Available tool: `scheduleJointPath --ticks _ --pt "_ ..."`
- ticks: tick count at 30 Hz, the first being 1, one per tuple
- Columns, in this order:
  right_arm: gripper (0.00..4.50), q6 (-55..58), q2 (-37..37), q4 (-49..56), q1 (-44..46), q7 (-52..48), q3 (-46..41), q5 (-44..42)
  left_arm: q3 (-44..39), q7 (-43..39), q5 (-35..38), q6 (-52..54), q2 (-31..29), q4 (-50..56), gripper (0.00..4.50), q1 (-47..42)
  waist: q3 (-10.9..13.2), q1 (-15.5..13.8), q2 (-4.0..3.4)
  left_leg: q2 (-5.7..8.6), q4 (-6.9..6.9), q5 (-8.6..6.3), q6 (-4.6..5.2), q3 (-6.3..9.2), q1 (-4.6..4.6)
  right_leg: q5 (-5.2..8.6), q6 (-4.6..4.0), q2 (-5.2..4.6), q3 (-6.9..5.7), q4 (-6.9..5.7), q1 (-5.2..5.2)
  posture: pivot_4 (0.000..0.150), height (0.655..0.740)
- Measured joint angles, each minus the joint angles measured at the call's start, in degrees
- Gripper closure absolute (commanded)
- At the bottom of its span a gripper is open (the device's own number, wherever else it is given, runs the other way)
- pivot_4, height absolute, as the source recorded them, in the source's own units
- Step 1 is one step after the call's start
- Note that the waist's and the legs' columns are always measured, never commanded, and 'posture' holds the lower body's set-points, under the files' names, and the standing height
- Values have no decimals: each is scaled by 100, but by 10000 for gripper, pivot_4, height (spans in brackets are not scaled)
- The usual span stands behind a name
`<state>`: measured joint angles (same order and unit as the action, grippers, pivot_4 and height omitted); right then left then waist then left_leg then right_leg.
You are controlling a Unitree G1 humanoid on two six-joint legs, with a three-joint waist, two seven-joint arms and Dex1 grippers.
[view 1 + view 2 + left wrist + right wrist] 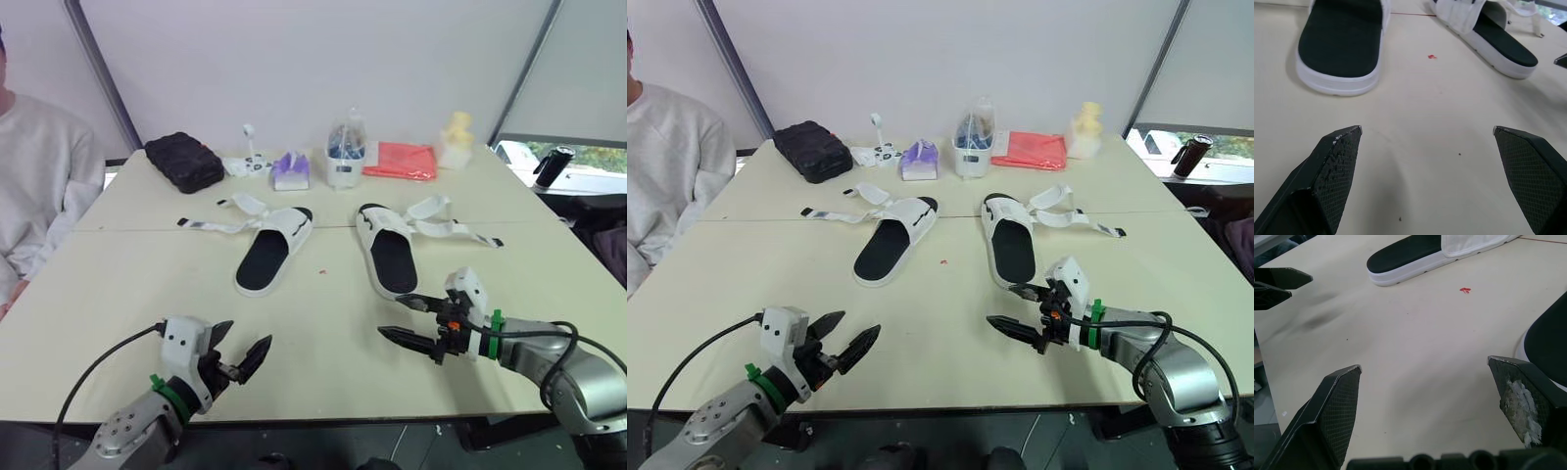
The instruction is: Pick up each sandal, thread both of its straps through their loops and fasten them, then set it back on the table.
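- The right-hand white slide sandal with a black footbed point(392, 262) lies flat on the pale tabletop point(127, 284). Its long axis runs almost straight away from you, heel toward the near edge.
- Its two white straps point(443, 227) are unfastened and splay out flat on the sandal's right side.
- That heel sits just beyond the right gripper point(389, 314), slightly to its outer side; this arm is clearly the closer one, so I'd judge it the natural arm for the first pick.
- The right gripper's jaws are spread wide, hovering low over bare table, touching nothing.
- The left-hand matching white sandal point(266, 257) lies aslant, heel angled toward your left and toe toward the middle, with its loose straps point(223, 226) trailing out on its left side.
- The left gripper point(250, 333) hangs near the table's front edge, well apart from that heel, jaws parted and empty.
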<state>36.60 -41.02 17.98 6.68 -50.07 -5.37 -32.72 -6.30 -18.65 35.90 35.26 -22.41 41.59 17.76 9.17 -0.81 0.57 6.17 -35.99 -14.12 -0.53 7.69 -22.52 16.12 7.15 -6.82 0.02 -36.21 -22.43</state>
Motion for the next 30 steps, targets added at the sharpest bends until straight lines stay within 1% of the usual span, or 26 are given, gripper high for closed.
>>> scheduleJointPath --ticks 7,11,14,18,21,25,27,30 --pt "0 35 13 55 -102 131 30 53 -2 -89 111 85 -71 -40 291 -91 1 -5 -1 0 1 0 0 0 0 0 -1 0 0 4 2 1500 7400" --pt "0 -4 154 113 -106 256 34 55 -49 -129 190 95 -123 -101 291 -219 1 -5 -1 -1 2 -1 0 0 0 0 0 0 0 4 1 1500 7400" --pt "0 -155 287 162 -131 437 33 135 -105 -171 231 97 -174 -141 291 -338 1 -5 -1 -1 2 -1 0 0 0 0 0 1 0 4 1 1500 7400" --pt "0 -578 470 34 -15 740 28 462 -104 -245 209 99 -259 -270 291 -586 2 -4 -3 1 2 -1 0 0 0 0 0 2 -1 4 1 1500 7400" --pt "0 -1041 495 -370 385 1094 30 993 -78 -401 214 238 -536 -467 291 -1049 4 -4 -5 1 2 1 -2 1 1 -3 -1 4 -2 3 -1 1500 7400" --pt "0 -2033 385 -1467 1356 1839 235 2298 -77 -1236 466 582 -1441 -790 291 -2101 6 13 -6 4 9 4 -7 -2 3 -13 11 6 -3 1 -6 1500 7400" --pt "0 -2612 389 -2217 1898 2135 551 2978 -42 -1642 551 689 -1752 -975 291 -2578 7 49 -7 3 18 11 -18 -5 4 -16 14 6 -1 1 -11 1500 7400" --pt "0 -3433 473 -3512 2732 2524 1242 3947 22 -1941 600 753 -1868 -1236 291 -3003 7 133 -7 2 35 31 -50 -6 6 -17 17 6 0 1 -18 1500 7400"
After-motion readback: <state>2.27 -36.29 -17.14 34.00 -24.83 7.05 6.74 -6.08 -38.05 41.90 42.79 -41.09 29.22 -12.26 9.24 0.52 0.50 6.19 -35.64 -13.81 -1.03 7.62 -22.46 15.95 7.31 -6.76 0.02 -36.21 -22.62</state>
